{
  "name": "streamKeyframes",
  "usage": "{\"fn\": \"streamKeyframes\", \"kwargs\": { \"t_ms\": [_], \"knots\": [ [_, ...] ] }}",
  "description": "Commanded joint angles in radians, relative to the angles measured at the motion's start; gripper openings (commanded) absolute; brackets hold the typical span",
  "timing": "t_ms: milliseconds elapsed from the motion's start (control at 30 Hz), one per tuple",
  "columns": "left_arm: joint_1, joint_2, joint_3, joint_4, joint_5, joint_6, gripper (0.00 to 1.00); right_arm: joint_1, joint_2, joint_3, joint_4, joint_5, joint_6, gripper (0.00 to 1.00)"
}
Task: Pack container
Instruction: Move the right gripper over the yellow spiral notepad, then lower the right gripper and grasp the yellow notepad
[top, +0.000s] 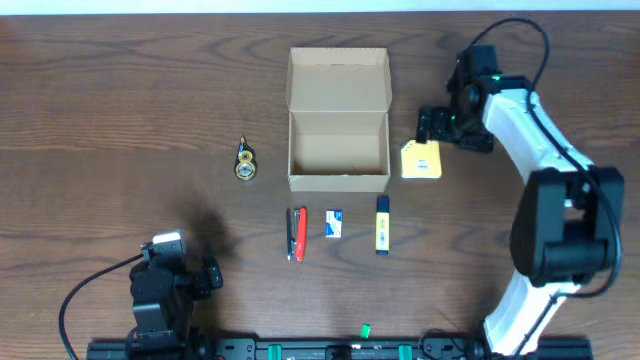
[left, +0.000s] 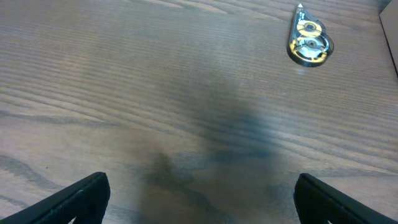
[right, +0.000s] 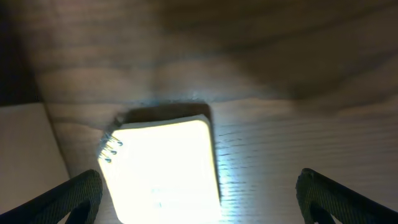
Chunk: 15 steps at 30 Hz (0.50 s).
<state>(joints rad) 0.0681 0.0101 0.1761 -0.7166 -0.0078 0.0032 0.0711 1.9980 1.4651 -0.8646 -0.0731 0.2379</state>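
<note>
The container (top: 338, 178) is a tan cardboard box at the table's centre, open and empty, with its flap lid (top: 338, 78) folded back. Its wall shows at the left of the right wrist view (right: 25, 155). My right gripper (top: 443, 133) is open just right of the box, above the far edge of a yellow spiral notepad (top: 421, 161). In the right wrist view the notepad (right: 161, 171) lies glaring between the spread fingers (right: 199, 202), nearer the left one. My left gripper (top: 203, 265) is open and empty (left: 202, 202) at the front left.
A yellow correction-tape dispenser (top: 245, 161) lies left of the box and shows in the left wrist view (left: 309, 42). In front of the box lie a red stapler (top: 297, 233), a small blue-white packet (top: 334, 223) and a yellow-blue highlighter (top: 382, 224).
</note>
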Motion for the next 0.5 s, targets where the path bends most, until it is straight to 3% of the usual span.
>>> {"fn": "streamKeyframes", "kwargs": {
  "t_ms": [0,467],
  "knots": [
    [-0.003,-0.006,-0.016,-0.008,-0.011,-0.003,0.95,0.029,0.027,0.012,-0.009,-0.052,-0.019,0.99],
    [-0.003,-0.006,-0.016,-0.008,-0.011,-0.003,0.95,0.073,0.086,0.012,-0.105,-0.03,-0.056,0.94]
  ]
}}
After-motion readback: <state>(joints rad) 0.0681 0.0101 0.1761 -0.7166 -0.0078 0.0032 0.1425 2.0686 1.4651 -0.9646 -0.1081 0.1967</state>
